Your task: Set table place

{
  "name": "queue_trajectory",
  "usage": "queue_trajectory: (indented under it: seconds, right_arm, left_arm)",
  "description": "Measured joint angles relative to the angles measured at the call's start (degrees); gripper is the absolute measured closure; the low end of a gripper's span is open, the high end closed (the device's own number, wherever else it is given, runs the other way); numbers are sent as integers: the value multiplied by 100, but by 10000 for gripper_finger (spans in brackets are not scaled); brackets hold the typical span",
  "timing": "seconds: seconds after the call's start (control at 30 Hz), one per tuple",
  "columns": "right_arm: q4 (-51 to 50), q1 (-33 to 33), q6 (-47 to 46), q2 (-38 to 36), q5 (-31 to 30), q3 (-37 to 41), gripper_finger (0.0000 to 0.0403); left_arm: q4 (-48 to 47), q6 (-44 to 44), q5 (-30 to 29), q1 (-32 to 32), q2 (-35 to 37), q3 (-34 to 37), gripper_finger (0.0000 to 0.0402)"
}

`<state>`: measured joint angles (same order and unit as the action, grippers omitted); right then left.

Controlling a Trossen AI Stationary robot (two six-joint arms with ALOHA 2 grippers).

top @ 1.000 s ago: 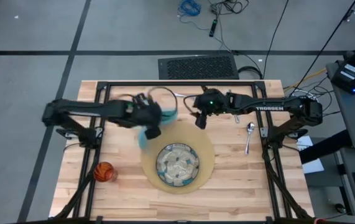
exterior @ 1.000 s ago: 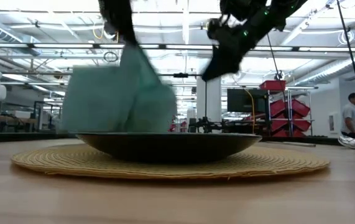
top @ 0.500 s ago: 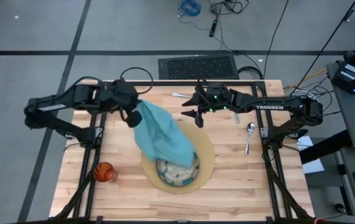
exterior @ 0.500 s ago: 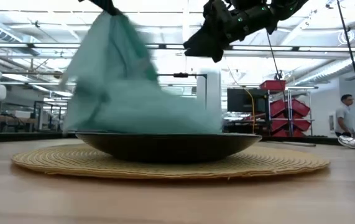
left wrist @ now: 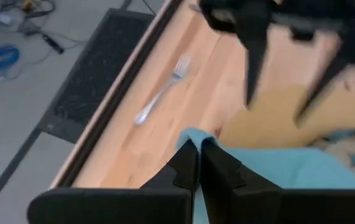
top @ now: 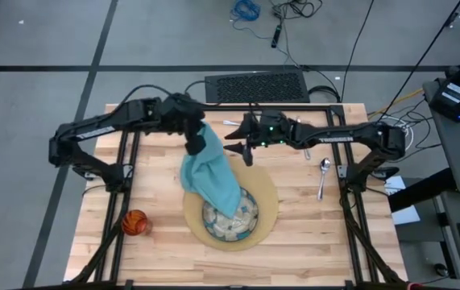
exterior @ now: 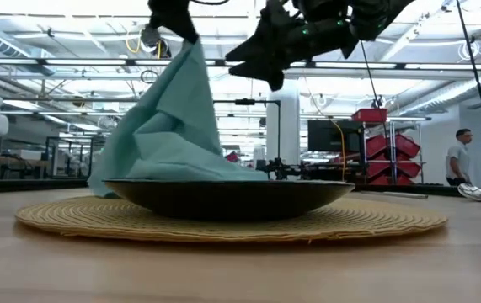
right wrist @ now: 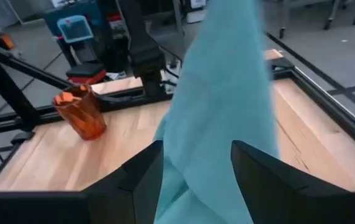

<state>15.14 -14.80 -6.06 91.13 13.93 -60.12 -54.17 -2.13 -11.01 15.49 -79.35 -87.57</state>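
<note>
Over the table's (top: pixel 310 234) middle, one light-blue napkin (top: pixel 212 179) hangs in soft folds from the left gripper (top: pixel 195 145), whose fingers are pinched tight on its top corner; its lower end drapes onto the single greenish patterned plate (top: pixel 242 221), which sits on one round tan mat (top: pixel 268 197). Just beside the cloth, the right gripper (top: pixel 239 150) hovers above the mat's far edge with its jaws partly open, holding nothing. One orange cup (top: pixel 134 221) stands near the left edge, one fork (left wrist: pixel 160 94) lies at the far edge, and one spoon (top: pixel 323 176) rests to the right.

Two dark arms — white lettering
</note>
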Motion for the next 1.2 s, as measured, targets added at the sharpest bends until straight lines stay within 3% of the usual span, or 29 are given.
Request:
queue_trajectory:
  seconds: [0.17, 0.3, 0.63, 1.03, 1.2]
  right_arm:
    - [-113, 337, 419, 177, -1183, -234, 222]
    - [-198, 547, 919, 356, -1756, -263, 222]
    - [-109, 1070, 3188, 540, -3572, -268, 222]
    - [-199, 1230, 3632, 881, -4017, -270, 222]
    - [319, 1230, 4040, 1141, -4973, -268, 232]
  left_arm:
    - [-27, -375, -273, 36, -176, -580, 401]
    - [-20, -492, -264, 28, -190, -964, 401]
    - [-201, -487, -282, 35, -192, -1141, 401]
    - [-141, -444, -282, 76, -191, -1141, 401]
    - [-146, -446, -269, 90, -192, -1139, 401]
